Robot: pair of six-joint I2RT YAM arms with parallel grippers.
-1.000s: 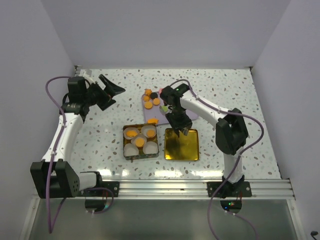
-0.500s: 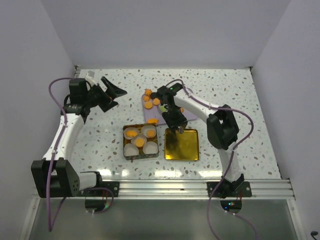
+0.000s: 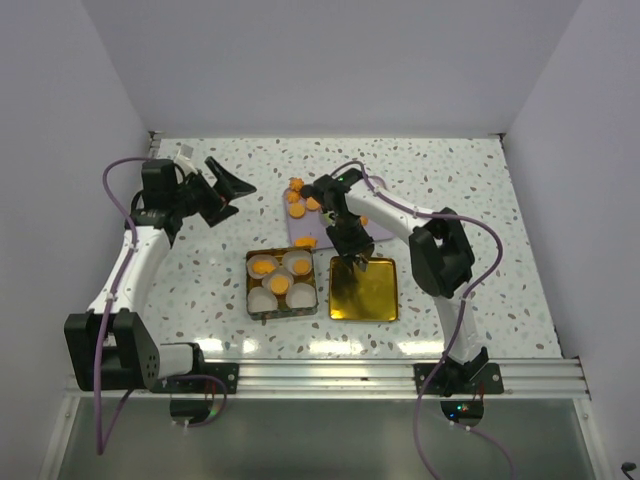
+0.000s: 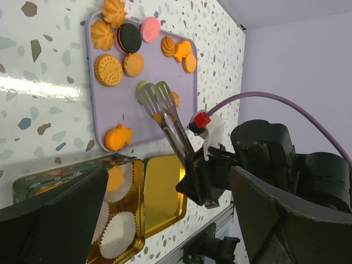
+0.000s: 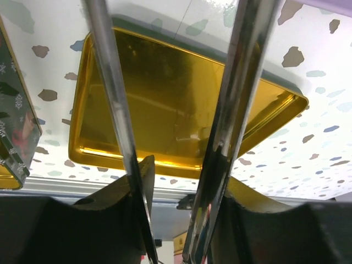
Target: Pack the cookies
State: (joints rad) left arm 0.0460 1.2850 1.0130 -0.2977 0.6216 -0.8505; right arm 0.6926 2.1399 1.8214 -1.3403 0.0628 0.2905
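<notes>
Rate cookies (image 4: 109, 70) light, rigid, crumbly; nip gently across opposite rims with tongs (image 4: 165, 110). Found right gripper (image 3: 350, 240) clamped on tongs, left gripper (image 3: 228, 190) spread wide, empty.

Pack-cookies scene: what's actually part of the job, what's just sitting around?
In the job: cookies on purple tray; tin with paper cups; tongs in right claw.
Lying about: gold lid, empty beside the tin; left claw, open, holding nothing.
</notes>
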